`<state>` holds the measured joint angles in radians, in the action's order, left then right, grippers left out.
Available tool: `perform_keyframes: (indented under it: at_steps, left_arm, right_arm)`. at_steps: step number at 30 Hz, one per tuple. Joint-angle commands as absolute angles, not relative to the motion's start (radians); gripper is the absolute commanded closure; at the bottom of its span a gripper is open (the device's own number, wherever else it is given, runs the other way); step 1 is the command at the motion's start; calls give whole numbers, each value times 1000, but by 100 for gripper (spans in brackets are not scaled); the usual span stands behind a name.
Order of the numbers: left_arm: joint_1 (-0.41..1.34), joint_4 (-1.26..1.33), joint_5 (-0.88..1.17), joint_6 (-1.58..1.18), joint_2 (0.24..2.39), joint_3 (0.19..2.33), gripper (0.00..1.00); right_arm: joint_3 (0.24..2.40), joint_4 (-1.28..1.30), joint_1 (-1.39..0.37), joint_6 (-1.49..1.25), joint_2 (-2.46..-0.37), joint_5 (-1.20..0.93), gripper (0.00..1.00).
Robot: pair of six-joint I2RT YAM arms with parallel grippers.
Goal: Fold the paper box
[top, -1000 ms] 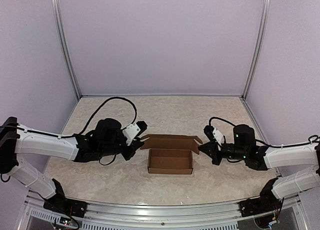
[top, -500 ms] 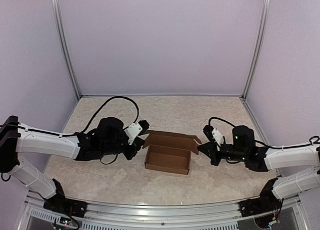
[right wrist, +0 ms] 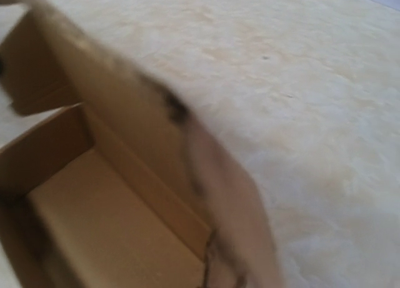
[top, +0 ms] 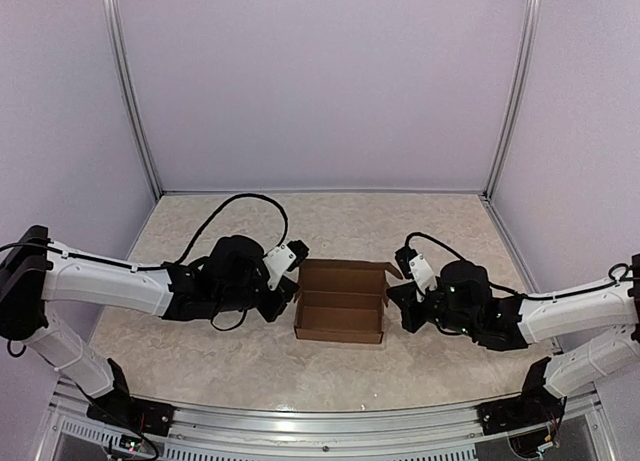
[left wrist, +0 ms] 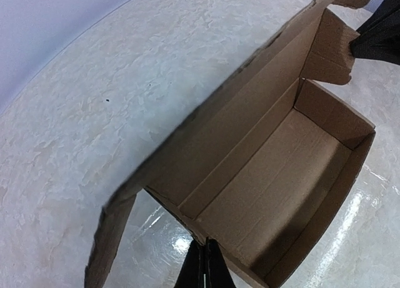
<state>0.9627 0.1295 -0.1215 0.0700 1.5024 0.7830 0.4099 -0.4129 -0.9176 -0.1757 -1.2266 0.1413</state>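
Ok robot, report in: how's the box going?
Left pincer shut, right pincer shut, one at each end of paper box. Box walls up, top open. Nothing blocking.

- Top view: bright, even, soft light from above. The walls (top: 320,81) look flat and the picture is sharp throughout.
- Only faint, soft-edged shadows lie on the table (top: 240,361) close around the box (top: 340,316).
- Left wrist view: the box's inside is crisp, with shade along its near wall. White glare streaks shine on the table right of the box. Lines bend toward the edges.
- Right wrist view: heavily blurred, the flap (right wrist: 231,207) smeared. The cast is warm and yellowish, and the far table is washed pale.
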Motion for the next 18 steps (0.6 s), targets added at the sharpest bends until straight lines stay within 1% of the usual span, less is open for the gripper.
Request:
perform_keyframes:
  at_steps: [1,10,18]
  left_arm:
    - [987,137,-124,25,1521,803,100]
    - [1019,143,-185,-87,1566,829,100]
    - [1029,121,-185,-129,1581,863,100]
  right_arm:
    - [462,-437,-974,-274,-1285,328,100]
    - [482,-484,-1068,-320,-1377,470,100]
    - [472,-471,-1115,-339,-1390,540,100]
